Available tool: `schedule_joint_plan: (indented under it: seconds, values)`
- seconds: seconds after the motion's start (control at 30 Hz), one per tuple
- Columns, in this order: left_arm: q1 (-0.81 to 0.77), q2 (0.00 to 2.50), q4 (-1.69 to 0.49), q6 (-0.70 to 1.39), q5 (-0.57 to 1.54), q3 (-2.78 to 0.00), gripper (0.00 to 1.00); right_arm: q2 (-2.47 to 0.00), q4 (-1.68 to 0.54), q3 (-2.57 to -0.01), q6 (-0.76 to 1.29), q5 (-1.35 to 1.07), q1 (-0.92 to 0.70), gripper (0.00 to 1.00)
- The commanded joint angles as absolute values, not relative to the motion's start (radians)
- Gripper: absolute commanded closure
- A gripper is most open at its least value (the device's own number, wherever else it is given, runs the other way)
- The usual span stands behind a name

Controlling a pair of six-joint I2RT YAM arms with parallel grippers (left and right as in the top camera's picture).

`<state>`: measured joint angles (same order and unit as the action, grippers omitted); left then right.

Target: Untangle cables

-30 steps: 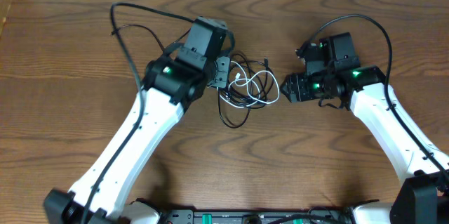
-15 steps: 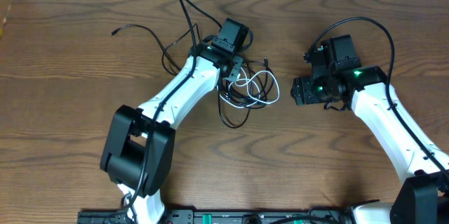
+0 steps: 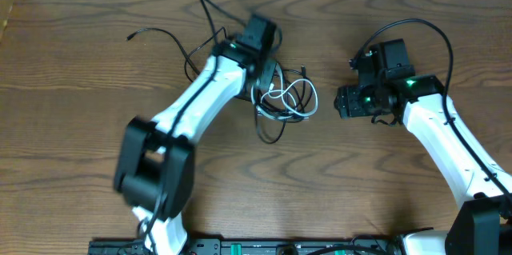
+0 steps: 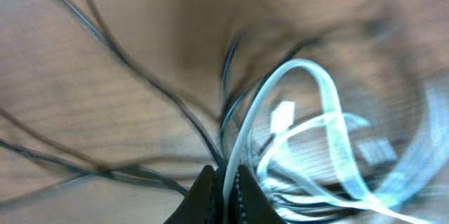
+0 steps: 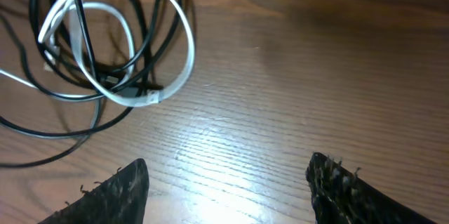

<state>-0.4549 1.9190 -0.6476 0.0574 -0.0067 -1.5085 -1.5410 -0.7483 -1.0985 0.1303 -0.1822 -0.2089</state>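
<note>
The cables (image 3: 285,99) lie in a tangle at the table's middle: thin black cords looped with one white cord (image 3: 299,95). My left gripper (image 3: 263,77) is at the tangle's left edge. In the left wrist view its fingers (image 4: 226,190) are shut on the white cord (image 4: 309,76) and a black cord beside it. One black cord (image 3: 160,34) trails off to the left. My right gripper (image 3: 339,101) is open and empty, just right of the tangle. In the right wrist view the white loop (image 5: 144,38) lies ahead and left of the open fingers (image 5: 228,189).
Brown wooden table (image 3: 336,191). The left arm's black cable bends up toward the far edge. The thicker black arm cable (image 3: 416,25) arcs above the right wrist.
The left arm has stretched out and reached into the tangle's left side, nudging it slightly. Its own black cable still arcs over it. The right gripper has backed a little to the right.
</note>
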Motion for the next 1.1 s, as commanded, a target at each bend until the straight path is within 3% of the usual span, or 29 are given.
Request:
schedule_joint_plan:
  seconds: [0.0,0.13,0.3,0.47,0.53,0.57,0.67,0.8,0.87,0.93,1.07]
  values:
    - [-0.455,1.684,-0.587,0.168,0.108,-1.702,0.93,-1.541,-0.747,-1.102,0.142,-0.175,-0.189,0.32]
    - [-0.455,1.517,-0.345,0.335,0.281,-1.721,0.92,-1.541,-0.744,-1.102,0.142,-0.175,-0.182,0.32]
    - [-0.455,1.486,-0.104,0.471,0.359,-1.721,0.93,-1.541,-0.744,-1.102,0.142,-0.175,-0.182,0.32]
    - [-0.456,1.487,-0.028,0.556,0.387,-1.721,0.93,-1.541,-0.742,-1.102,0.142,-0.175,-0.182,0.31]
    - [-0.459,1.489,-0.155,0.529,0.412,-1.721,0.93,-1.541,-0.741,-1.102,0.142,-0.175,-0.182,0.31]
    - [-0.469,1.504,-0.346,0.39,0.345,-1.719,0.93,-1.541,-0.743,-1.102,0.142,-0.184,-0.182,0.31]
    - [-0.474,1.563,-0.677,0.269,0.099,-1.718,0.93,-1.541,-0.733,-1.102,0.141,-0.263,-0.182,0.3]
    - [-0.474,1.584,-0.739,0.201,-0.082,-1.718,0.93,-1.541,-0.694,-1.102,0.141,-0.393,-0.182,0.3]
    - [-0.474,1.574,-0.686,0.144,-0.127,-1.72,0.93,-1.541,-0.672,-1.102,0.141,-0.473,-0.182,0.3]
    - [-0.474,1.512,-0.486,0.132,-0.051,-1.729,0.93,-1.541,-0.665,-1.102,0.141,-0.485,-0.182,0.3]
    - [-0.474,1.41,-0.164,0.25,0.015,-1.729,0.93,-1.541,-0.654,-1.102,0.141,-0.485,-0.182,0.3]
